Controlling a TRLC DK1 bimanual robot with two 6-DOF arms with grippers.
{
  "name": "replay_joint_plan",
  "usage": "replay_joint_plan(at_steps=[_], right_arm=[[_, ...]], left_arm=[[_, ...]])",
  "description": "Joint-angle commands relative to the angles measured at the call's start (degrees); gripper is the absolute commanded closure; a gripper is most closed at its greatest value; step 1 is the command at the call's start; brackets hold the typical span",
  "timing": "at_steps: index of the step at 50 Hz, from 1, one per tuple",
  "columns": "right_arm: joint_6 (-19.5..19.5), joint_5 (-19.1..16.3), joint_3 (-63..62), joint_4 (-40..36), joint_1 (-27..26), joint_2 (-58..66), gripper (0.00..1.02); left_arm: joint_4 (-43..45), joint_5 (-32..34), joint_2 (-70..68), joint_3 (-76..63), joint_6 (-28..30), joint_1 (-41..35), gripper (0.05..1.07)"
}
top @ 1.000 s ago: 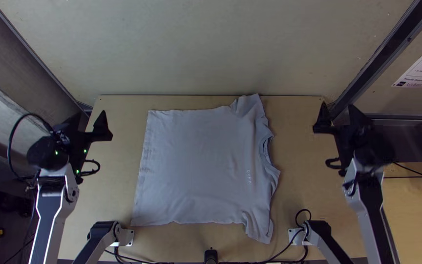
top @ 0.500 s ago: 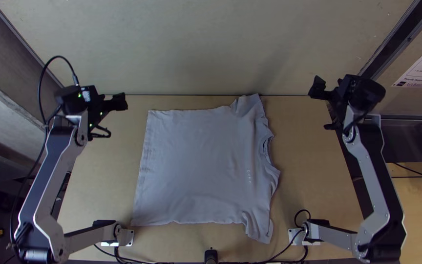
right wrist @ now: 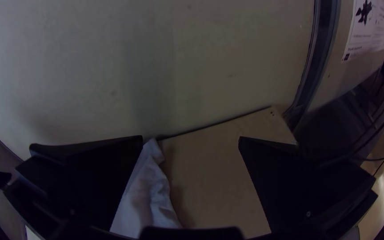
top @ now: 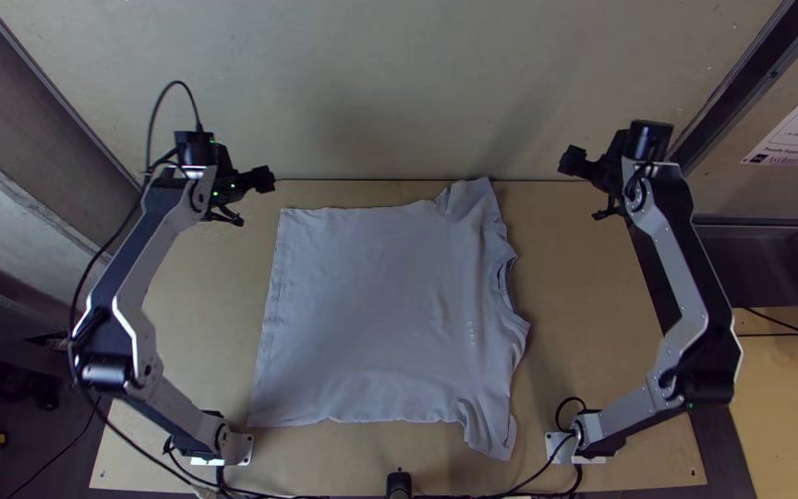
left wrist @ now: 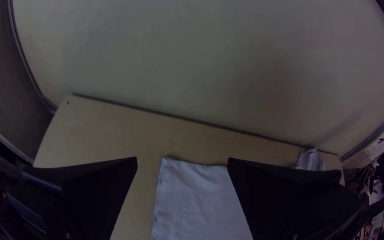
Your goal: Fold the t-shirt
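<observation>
Top view: your T-shirt lies spread on the table, collar toward 3 o'clock, hem toward 9 o'clock. From the shirt's centre, find the left gripper between 10 and 11 o'clock, the right gripper near 2 o'clock.

Left wrist view: your left gripper is wide open, holding nothing; a hem corner shows between its fingers.

Right wrist view: your right gripper is wide open, unloaded; wrinkled cloth shows beside one finger.
</observation>
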Motion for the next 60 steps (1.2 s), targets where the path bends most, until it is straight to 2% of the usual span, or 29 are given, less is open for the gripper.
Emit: replay_joint_plan(at_steps=[1, 7, 16, 22, 26, 53, 57, 60], right_arm=[[2.2, -0.6, 3.3, -1.4, 0.0, 2.9, 0.03], [2.4, -0.6, 6.6, -3.4, 0.0, 5.4, 0.03], [3.4, -0.6, 12.4, -9.2, -0.2, 9.5, 0.03], [3.5, -0.6, 13.0, -9.7, -0.4, 10.2, 0.03], [3.5, -0.6, 13.1, -9.6, -0.5, 10.7, 0.03], [4.1, -0.6, 13.2, -9.6, -0.3, 12.6, 0.03], [5.0, -0.6, 13.4, -9.6, -0.1, 13.0, 0.03], [5.4, -0.6, 13.9, -9.6, 0.2, 13.4, 0.03]], left_arm=[[-2.8, 0.3, 5.7, 5.8, -1.5, -0.4, 0.10], [-7.5, -0.1, 13.4, 12.4, -0.4, -0.7, 0.16], [-9.0, -2.1, 20.7, 17.4, 0.9, -1.3, 0.16], [-10.2, -4.9, 24.1, 19.3, 1.8, -1.8, 0.26], [-10.2, -6.8, 25.9, 19.6, 2.1, -1.8, 0.29], [-9.5, -11.4, 34.0, 22.0, 3.0, -3.4, 0.29], [-10.0, -12.8, 35.4, 22.7, 3.4, -3.7, 0.38], [-10.0, -13.4, 35.7, 22.7, 3.4, -3.9, 0.53]])
